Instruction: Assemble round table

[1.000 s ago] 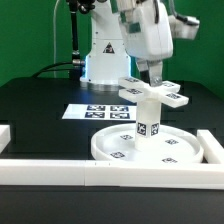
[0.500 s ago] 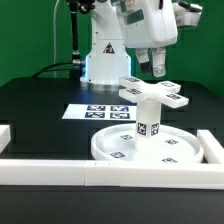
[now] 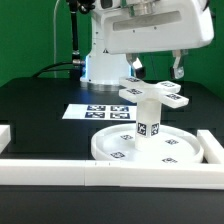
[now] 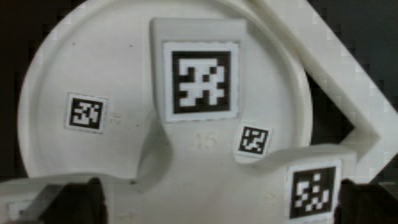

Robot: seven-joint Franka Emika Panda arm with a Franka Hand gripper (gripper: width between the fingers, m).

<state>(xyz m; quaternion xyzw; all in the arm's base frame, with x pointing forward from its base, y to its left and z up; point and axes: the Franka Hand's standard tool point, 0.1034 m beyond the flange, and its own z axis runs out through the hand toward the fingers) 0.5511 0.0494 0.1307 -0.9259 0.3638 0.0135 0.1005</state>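
Observation:
The large rimmed round disc lies flat on the black table at the front right. The short cylinder leg stands upright in its middle. The cross-shaped base sits on top of the leg. My gripper hangs a little above the base, open and empty, with one finger on each side. In the wrist view a tagged lobe of the base fills the middle, with the disc behind it, and the gripper shows only as dark fingertips at the corners.
The marker board lies behind the disc. White border rails run along the front, the exterior view's right and its left. The arm's base stands at the back.
The gripper still hangs above the cross-shaped base and the hand has turned broadside. Its fingers now stand wide apart. The base, leg and disc have not moved.

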